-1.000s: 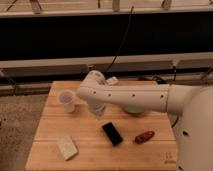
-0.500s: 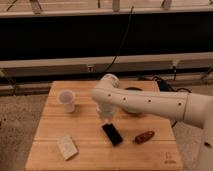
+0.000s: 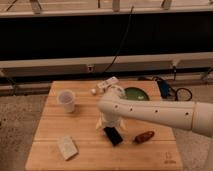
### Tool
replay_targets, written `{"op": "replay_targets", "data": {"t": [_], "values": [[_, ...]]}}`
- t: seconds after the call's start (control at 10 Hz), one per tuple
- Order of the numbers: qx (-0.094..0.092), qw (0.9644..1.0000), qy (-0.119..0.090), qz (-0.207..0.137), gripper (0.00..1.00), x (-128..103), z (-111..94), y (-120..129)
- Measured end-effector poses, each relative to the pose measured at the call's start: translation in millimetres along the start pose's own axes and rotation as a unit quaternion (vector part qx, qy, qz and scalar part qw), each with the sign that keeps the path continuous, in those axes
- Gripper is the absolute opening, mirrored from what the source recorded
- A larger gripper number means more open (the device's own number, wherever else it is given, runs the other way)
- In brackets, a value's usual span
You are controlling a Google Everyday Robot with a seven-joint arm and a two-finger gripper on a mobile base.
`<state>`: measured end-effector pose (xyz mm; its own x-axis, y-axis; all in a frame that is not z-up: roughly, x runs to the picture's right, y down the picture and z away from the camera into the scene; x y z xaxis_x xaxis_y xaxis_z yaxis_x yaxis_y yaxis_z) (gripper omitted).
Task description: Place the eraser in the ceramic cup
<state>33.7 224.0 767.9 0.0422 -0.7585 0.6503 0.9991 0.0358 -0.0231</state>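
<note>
Eraser (image 3: 113, 136): small flat black block lying on the wooden surface (image 3: 90, 152), near its middle.
Long axis: slanted, the far end toward the left of the camera view, the near end toward the right.
Gripper (image 3: 110, 123): points downward just over the eraser's far end; contact cannot be told.
Gripper state: spread.
Ceramic cup (image 3: 66, 100): whitish, upright, well apart from the eraser, toward the far left corner.
Coming move: probably a short drop and a pinch across the narrow width.
Look: dark, thin, phone-like; its low profile likely leaves little to grasp.
</note>
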Motion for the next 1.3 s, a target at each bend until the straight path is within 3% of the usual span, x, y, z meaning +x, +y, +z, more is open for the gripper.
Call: {"op": "replay_targets", "data": {"t": [0.4, 0.9, 1.0, 1.3], "values": [[-0.010, 0.9997, -0.021, 0.003, 0.80, 1, 27, 11], [-0.016, 0.9988, -0.035, 0.029, 0.80, 2, 38, 24], [-0.017, 0.9986, -0.038, 0.031, 0.76, 1, 40, 25], [-0.019, 0.9981, -0.050, 0.028, 0.46, -2, 44, 25]]}}
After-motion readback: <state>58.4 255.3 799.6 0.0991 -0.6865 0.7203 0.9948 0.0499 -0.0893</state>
